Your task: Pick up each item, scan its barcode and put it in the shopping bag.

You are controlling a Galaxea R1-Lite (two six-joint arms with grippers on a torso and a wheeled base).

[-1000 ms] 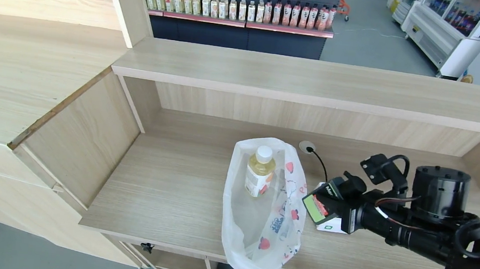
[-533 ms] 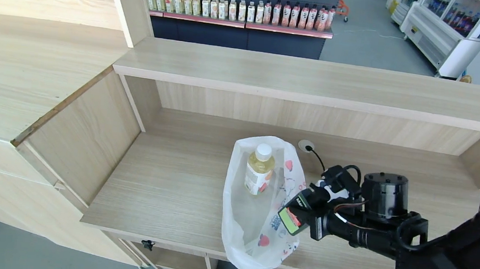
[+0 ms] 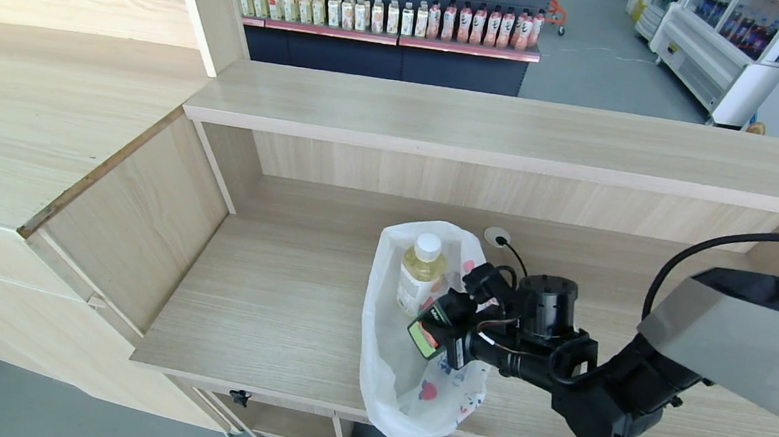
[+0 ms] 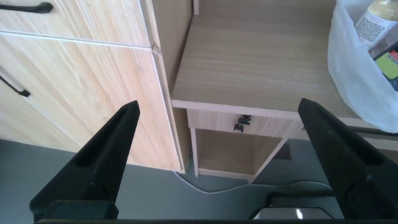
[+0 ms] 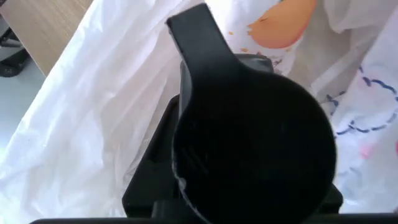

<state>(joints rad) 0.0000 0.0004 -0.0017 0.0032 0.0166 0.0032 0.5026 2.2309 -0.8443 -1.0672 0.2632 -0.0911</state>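
Shopping bag [image 3: 377, 333] open on wooden counter [image 3: 266, 292], its near end hanging over counter's front edge. 1 bottle [image 3: 421, 272] of yellow drink upright in bag's far end. Right gripper [image 3: 442, 322] at bag's right rim, jaws clamped on dark item [image 3: 424, 338] (green-and-red label on its end). Item sits within bag's opening, just beside bottle. Left gripper [image 4: 219, 106] left of bag, higher than counter's front edge, 2 fingers spread wide, holding nothing. Cable port [image 3: 499, 239] just behind bag.
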